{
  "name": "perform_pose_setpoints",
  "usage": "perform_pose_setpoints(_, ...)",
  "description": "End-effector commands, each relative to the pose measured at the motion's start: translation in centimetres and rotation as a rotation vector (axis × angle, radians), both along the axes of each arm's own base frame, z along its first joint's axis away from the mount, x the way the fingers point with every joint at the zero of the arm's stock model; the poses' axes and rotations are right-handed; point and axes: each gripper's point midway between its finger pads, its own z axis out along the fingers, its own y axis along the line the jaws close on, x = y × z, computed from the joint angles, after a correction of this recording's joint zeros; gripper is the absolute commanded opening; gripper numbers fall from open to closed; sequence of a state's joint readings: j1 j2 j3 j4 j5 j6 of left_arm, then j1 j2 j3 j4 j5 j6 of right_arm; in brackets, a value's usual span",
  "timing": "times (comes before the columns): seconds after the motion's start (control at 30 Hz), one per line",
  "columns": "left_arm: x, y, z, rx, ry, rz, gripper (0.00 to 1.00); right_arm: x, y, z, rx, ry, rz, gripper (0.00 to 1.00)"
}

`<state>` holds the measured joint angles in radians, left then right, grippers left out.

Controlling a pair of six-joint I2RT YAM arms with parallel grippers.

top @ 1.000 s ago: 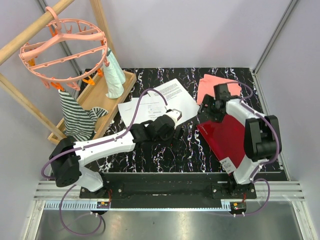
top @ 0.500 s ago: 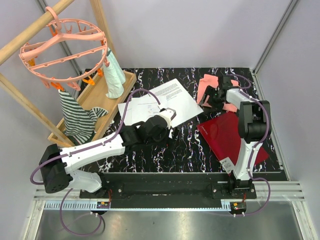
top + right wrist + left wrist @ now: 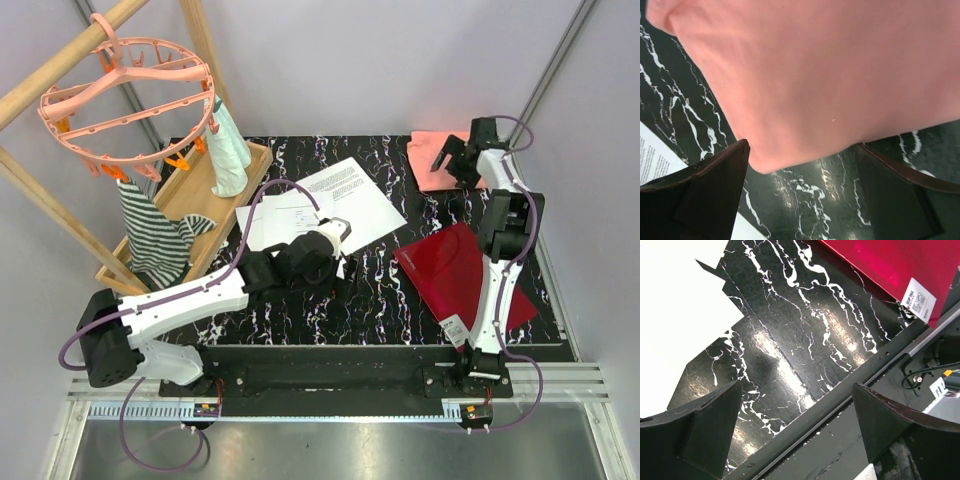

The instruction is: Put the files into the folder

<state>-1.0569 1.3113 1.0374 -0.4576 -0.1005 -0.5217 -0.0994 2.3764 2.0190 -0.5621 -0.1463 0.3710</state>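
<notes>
The files (image 3: pixel 330 203), loose white printed sheets, lie on the black marbled table left of centre; they also show in the left wrist view (image 3: pixel 675 315) and as a corner in the right wrist view (image 3: pixel 655 155). The dark red folder (image 3: pixel 460 275) lies shut at the right, white label near the front edge, and shows in the left wrist view (image 3: pixel 875 265). My left gripper (image 3: pixel 348 272) (image 3: pixel 797 387) is open and empty, just near of the files. My right gripper (image 3: pixel 448 160) (image 3: pixel 801 150) is open above the near edge of the salmon-pink cloth (image 3: pixel 830 75).
The salmon-pink cloth (image 3: pixel 445 160) lies flat at the back right, off the folder. A wooden rack with a tray (image 3: pixel 190 195), a striped garment and a pink peg hanger (image 3: pixel 130 90) stands at the left. A metal rail (image 3: pixel 875 370) runs along the table's near edge.
My right gripper swung from the folder's far corner to the back right, and the pink cloth moved back with it, off the folder. My left gripper drew back slightly to the left.
</notes>
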Motion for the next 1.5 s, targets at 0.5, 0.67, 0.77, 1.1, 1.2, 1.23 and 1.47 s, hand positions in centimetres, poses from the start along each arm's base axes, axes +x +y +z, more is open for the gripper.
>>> perform_pose_setpoints(0.5,1.8,-12.1,-4.0,-0.062,0.142,-0.185,0.90,-16.6,-9.0,4.0,-0.009,0.171,-0.270,1.00)
perform_pose_setpoints(0.67,3.9,-16.5,-6.6,-0.085,0.192,-0.149,0.90,-19.1,-10.6,1.8,0.054,0.214,-0.336,1.00)
perform_pose_setpoints(0.77,4.7,-18.7,-7.8,-0.101,0.223,-0.140,0.90,-19.5,-10.7,0.7,0.054,0.233,-0.342,1.00)
perform_pose_setpoints(1.1,7.0,-20.0,-13.9,-0.068,0.359,-0.083,0.88,-21.4,-10.4,-2.2,0.050,0.310,-0.352,1.00)
perform_pose_setpoints(1.2,8.9,-19.9,-14.4,-0.111,0.393,-0.056,0.84,-22.3,-8.9,-2.5,0.108,0.310,-0.342,1.00)
perform_pose_setpoints(1.23,9.4,-20.2,-14.1,-0.128,0.392,-0.064,0.83,-22.2,-8.2,-2.4,0.142,0.295,-0.329,0.99)
perform_pose_setpoints(1.47,12.8,-21.1,-13.4,-0.182,0.389,-0.094,0.83,-24.2,-3.8,-1.6,0.305,0.252,-0.270,1.00)
